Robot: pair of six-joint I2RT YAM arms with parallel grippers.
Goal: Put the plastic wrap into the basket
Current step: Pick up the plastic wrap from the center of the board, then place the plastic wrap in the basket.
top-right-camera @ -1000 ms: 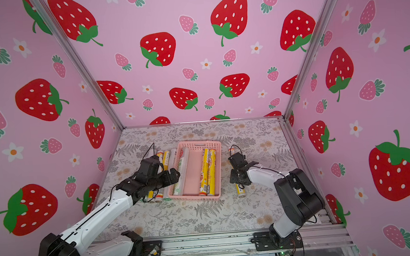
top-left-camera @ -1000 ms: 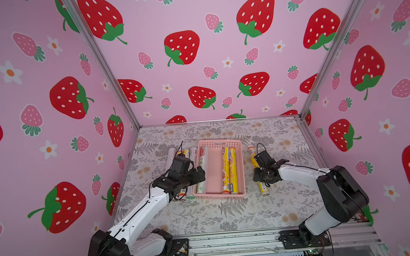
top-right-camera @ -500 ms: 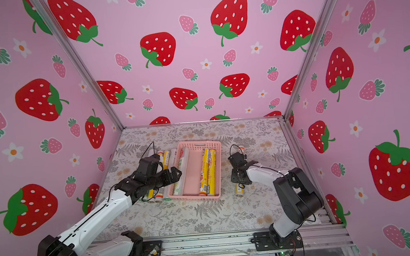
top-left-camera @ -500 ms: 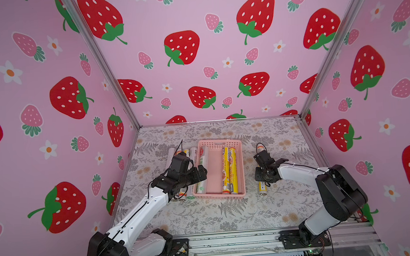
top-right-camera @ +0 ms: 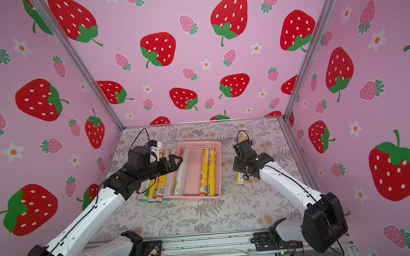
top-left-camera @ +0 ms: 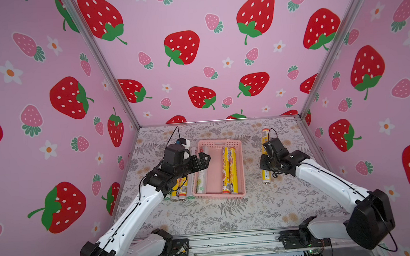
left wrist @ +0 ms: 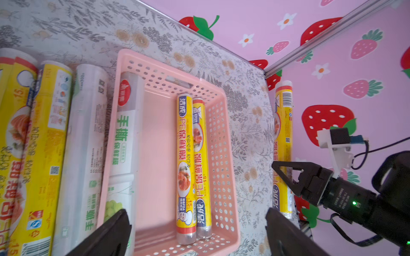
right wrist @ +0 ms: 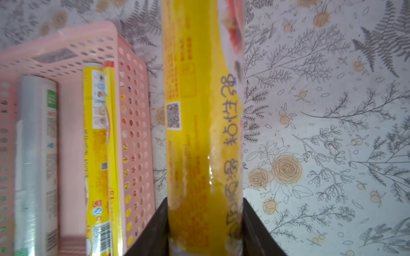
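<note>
The pink basket (top-left-camera: 219,141) (top-right-camera: 199,143) (left wrist: 224,155) (right wrist: 135,124) sits mid-table. It holds a white green-print roll of plastic wrap (top-left-camera: 200,177) (left wrist: 124,137) and two yellow rolls (top-left-camera: 228,171) (left wrist: 190,159). My right gripper (top-left-camera: 265,164) (right wrist: 205,200) is shut on another yellow roll (top-left-camera: 265,136) (top-right-camera: 240,179) (right wrist: 199,124) to the right of the basket, held parallel to it and seemingly just off the table. The left gripper (top-left-camera: 205,159) (left wrist: 196,212) hangs open and empty over the basket's left side.
Several more rolls (top-left-camera: 181,190) (top-right-camera: 155,189) (left wrist: 46,144), yellow and white, lie side by side against the basket's left wall, partly under my left arm. The floral table (top-left-camera: 230,215) is enclosed by pink strawberry walls on three sides.
My right gripper has shut on the yellow roll, and the roll has shifted up and away with it. The left gripper has drifted farther over the basket, still open.
</note>
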